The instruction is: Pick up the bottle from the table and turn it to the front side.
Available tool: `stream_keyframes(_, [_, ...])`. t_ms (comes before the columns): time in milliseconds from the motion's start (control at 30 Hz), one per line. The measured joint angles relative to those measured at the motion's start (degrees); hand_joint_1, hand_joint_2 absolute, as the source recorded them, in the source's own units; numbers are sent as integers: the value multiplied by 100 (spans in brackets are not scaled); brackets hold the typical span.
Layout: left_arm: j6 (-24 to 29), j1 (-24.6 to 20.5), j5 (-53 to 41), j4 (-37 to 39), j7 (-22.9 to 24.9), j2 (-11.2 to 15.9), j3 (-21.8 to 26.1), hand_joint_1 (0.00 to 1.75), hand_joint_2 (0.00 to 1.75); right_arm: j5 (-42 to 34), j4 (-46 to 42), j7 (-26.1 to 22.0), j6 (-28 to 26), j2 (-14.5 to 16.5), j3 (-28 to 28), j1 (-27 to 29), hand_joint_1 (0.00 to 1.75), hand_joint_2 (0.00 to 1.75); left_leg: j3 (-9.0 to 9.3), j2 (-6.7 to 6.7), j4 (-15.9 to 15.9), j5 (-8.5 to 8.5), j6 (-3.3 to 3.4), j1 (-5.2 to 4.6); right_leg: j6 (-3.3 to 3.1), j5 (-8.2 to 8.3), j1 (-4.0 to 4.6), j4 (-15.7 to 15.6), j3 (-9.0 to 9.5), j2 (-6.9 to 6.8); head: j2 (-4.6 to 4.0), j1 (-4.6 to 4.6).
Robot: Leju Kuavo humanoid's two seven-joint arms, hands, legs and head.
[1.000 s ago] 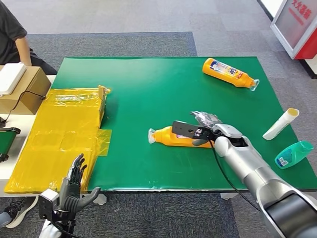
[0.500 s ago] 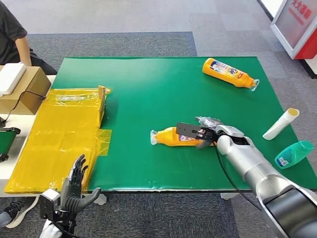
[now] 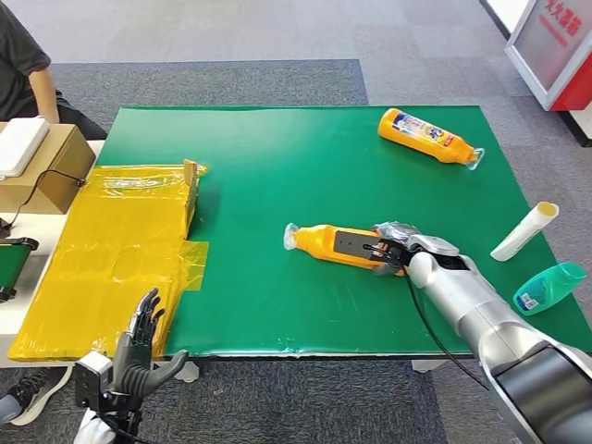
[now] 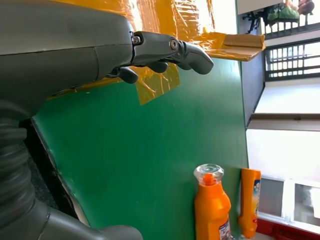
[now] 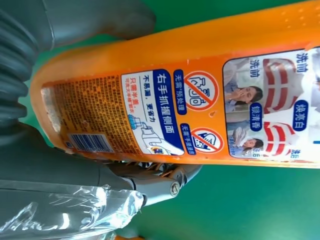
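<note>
Head view first: right hand wrapped round the base end of the orange bottle, dark fingers laid along its side, bottle lying flat near the middle of the green table with its clear cap pointing toward the yellow taped cardboard. Left hand low by the near table edge, fingers spread apart, gripping nothing. Also lying around: a second orange bottle at the far side, a white tube and a teal bottle near the right edge, and a person's arm at the far left. Over to the left wrist view: left hand stretched out straight over the table edge, fingers extended and slightly apart, touching nothing; orange bottle and second orange bottle off in the distance. Right wrist view: orange bottle clamped between thumb and fingers, label with barcode and warning icons facing the camera, green mat behind, crinkly clear plastic on the hand.
</note>
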Motion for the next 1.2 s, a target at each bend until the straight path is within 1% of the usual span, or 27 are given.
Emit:
stream_keyframes(233, [-8,-3,28,9,-2,8,1,0,175,-45,-58,-94,-100,9,27,-2,175,175,-1,0,0,0,0,0,0,1,0,0,-1,0,0,-1])
stream_keyframes(367, [-39,16,102,8,-2,10,27,0,175,-314,-459,-212,-349,-8,-24,132,175,175,-1,1,0,0,0,0,0,1,0,0,-5,0,0,-1])
stream_keyframes(433, [-110,49,165,-13,-4,10,62,0,175,-579,-922,-320,-526,-50,-146,370,175,175,-1,0,0,0,0,1,1,-1,1,0,-5,-1,0,0])
stream_keyframes(567, [-412,93,369,-128,19,19,156,0,175,-1330,-2383,-743,-770,-111,-558,1283,175,175,-4,-2,0,-4,-3,2,-4,-9,2,0,-7,-5,0,-1])
stream_keyframes(667, [-973,-21,731,-157,143,54,152,0,175,-1648,-3292,-1144,-881,-63,-743,1981,175,175,-7,-5,0,-6,-5,4,-8,-14,4,0,-8,-8,0,-2])
stream_keyframes(733, [-1336,-151,946,-150,233,95,120,0,175,-1699,-3670,-1349,-937,0,-765,2329,175,175,-8,-4,-1,-7,-7,6,-9,-14,5,0,-9,-8,0,-2])
stream_keyframes(900, [-1901,-560,1253,-67,406,252,-110,0,175,-1784,-4023,-1706,-992,235,-730,2763,175,175,-7,-4,-1,-3,-7,6,-10,-6,5,0,-9,-7,0,-1])
stream_keyframes(1000, [-1987,-754,1319,-14,456,316,-236,0,175,-1787,-4099,-1774,-1008,364,-695,2891,175,175,-7,-4,0,1,-8,5,-11,0,4,0,-9,-7,0,-1])
stream_keyframes(1133, [-2036,-839,1340,33,470,376,-325,0,175,-1794,-4156,-1800,-1007,423,-672,2965,175,175,-6,-3,0,3,-7,4,-11,2,4,0,-11,-6,0,-1])
stream_keyframes(1200, [-2221,-882,1430,52,506,408,-400,0,175,-1795,-4160,-1861,-1001,468,-663,2992,175,175,-7,-3,0,4,-6,4,-11,3,4,0,-11,-7,0,-1])
